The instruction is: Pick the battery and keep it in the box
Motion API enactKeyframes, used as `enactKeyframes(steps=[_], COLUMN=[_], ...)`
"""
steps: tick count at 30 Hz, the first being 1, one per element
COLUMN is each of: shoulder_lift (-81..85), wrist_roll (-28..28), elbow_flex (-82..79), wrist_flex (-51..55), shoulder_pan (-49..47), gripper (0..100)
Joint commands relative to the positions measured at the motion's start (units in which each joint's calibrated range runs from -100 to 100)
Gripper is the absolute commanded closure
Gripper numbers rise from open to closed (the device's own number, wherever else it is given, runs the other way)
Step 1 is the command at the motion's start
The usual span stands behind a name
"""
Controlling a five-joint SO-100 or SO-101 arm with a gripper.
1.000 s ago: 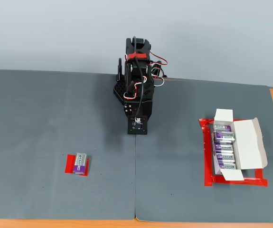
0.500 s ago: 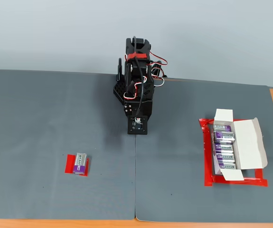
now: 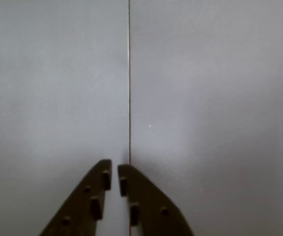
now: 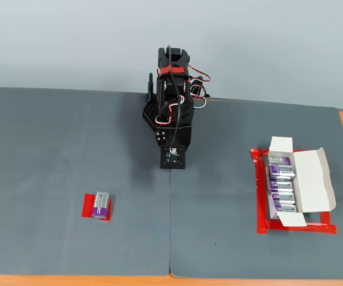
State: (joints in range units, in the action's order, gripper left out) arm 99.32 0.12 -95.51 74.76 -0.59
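Folded black arm parked at the back of the grey mat, dark two-finger gripper pointing down over the mat seam, tips nearly together, nothing between them. Small purple block battery with silver band lying on a flat red tape patch, left in the fixed view, probably marking the pickup spot. White cardboard box with open flaps inside a red tape rectangle far right, already holding a row of purple batteries, flaps spread for an easy drop

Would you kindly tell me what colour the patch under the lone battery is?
Red; the tape patch under the purple battery shows best in the fixed view.
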Motion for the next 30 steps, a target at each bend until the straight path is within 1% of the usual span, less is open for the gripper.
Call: enactKeyframes(steps=[1, 30], shoulder_lift=[0.0, -0.7], wrist_roll=[-0.1, 0.0], elbow_flex=[3.2, 3.3], wrist_flex=[0.2, -0.2], shoulder_pan=[0.4, 0.2], gripper=[98, 98])
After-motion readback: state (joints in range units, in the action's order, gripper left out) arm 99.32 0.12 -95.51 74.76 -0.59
